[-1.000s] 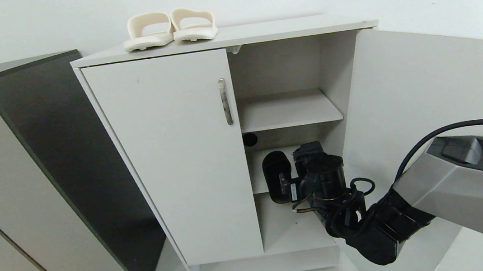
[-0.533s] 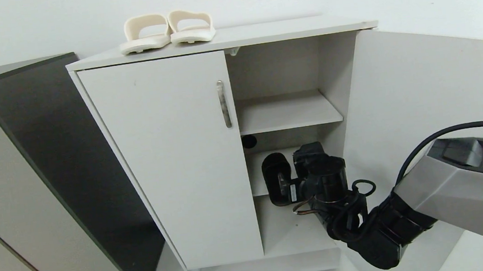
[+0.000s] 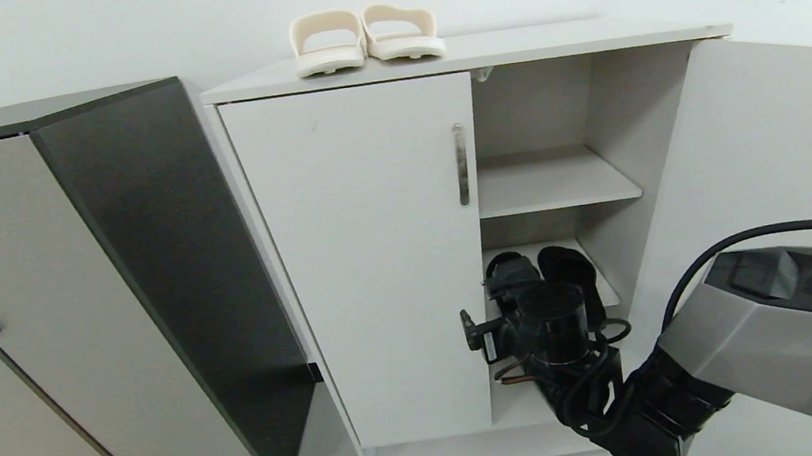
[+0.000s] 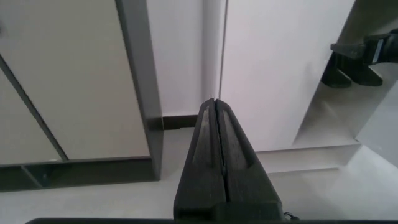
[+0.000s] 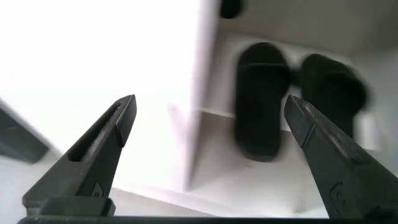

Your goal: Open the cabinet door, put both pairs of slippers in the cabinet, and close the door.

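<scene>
2 black slippers (image 3: pixel 570 270) lie parallel, lengthwise into the cabinet (image 3: pixel 615 120).

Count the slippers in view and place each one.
4. Two cream moulded slide slippers sit side by side atop the white cabinet; two black slide slippers lie on a shelf inside. More may hide behind the closed door.

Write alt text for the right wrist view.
The right gripper, its fingers wide open and holding nothing, faces a pair of black slippers lying side by side on a white shelf inside the cabinet. The closed door stands beside the opening.
</scene>
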Motion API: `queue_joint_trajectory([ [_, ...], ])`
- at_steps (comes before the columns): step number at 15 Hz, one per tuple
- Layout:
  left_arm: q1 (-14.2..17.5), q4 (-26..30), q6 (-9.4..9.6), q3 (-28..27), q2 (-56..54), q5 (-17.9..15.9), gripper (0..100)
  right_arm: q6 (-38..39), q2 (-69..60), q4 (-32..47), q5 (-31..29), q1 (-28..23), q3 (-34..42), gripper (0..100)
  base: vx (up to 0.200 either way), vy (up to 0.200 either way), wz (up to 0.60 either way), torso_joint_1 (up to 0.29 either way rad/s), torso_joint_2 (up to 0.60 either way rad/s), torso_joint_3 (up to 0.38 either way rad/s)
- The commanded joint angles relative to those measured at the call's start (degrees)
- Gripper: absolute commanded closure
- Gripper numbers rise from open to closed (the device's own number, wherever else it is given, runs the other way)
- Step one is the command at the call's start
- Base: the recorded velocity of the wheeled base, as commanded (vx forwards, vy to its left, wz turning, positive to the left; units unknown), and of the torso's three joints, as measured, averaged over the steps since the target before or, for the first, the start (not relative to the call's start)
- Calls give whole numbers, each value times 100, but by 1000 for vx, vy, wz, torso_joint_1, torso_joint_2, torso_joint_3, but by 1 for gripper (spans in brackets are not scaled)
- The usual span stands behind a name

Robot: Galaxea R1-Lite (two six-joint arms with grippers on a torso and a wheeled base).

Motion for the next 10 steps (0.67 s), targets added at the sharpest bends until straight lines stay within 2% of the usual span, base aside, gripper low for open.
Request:
queue_joint_trajectory([
  [1,1,-3,-2,0,4,1,100,-9,15,-83,78,9,108,0,0,200,0,2,-2,2],
  [7,1,-3,-19,0,4,1,100,-176,24,-206,131,9,292,0,0,200,0,3,5,3],
  [10,1,-3,7,0,4,1,100,-176,15,-294,131,9,363,0,0,0,0,0,0,0],
])
